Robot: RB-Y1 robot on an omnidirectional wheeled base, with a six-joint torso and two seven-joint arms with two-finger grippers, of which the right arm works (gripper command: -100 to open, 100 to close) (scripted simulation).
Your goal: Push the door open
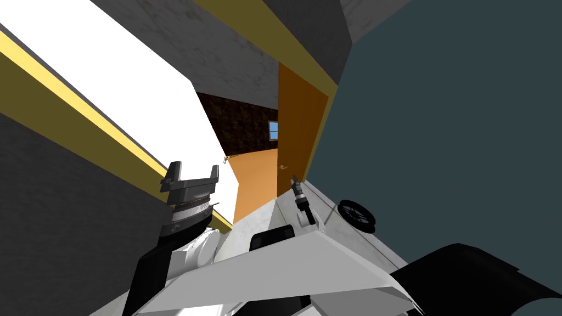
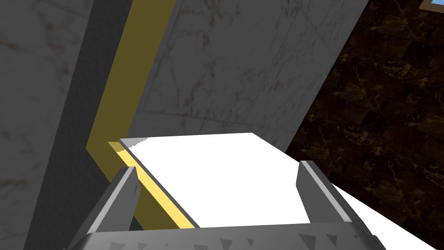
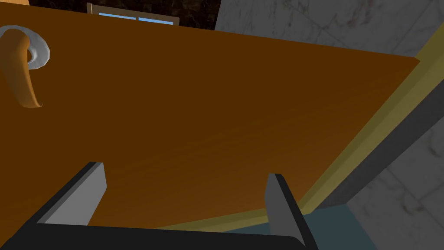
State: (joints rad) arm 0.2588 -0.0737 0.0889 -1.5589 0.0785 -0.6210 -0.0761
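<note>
The orange-brown door [image 1: 296,131] stands ajar in its yellow frame [image 1: 324,82], hinged on the right. Its curved lever handle [image 1: 282,166] sits on a grey rosette, close by in the right wrist view [image 3: 21,69]. My right gripper [image 1: 294,180] is low at the door's face and open; the panel [image 3: 225,126] lies just beyond its fingertips [image 3: 93,182], and I cannot tell whether they touch it. My left gripper [image 1: 192,174] is open to the left of the opening, with a white surface [image 2: 212,173] between and beyond its fingers [image 2: 125,191].
Through the gap I see a dark brown wall with a small window [image 1: 273,130] and a lighter orange surface [image 1: 255,184] below it. A dark teal wall [image 1: 450,137] rises on the right. A black spoked ring [image 1: 358,214] lies beside its base. A yellow strip [image 2: 130,87] runs by my left hand.
</note>
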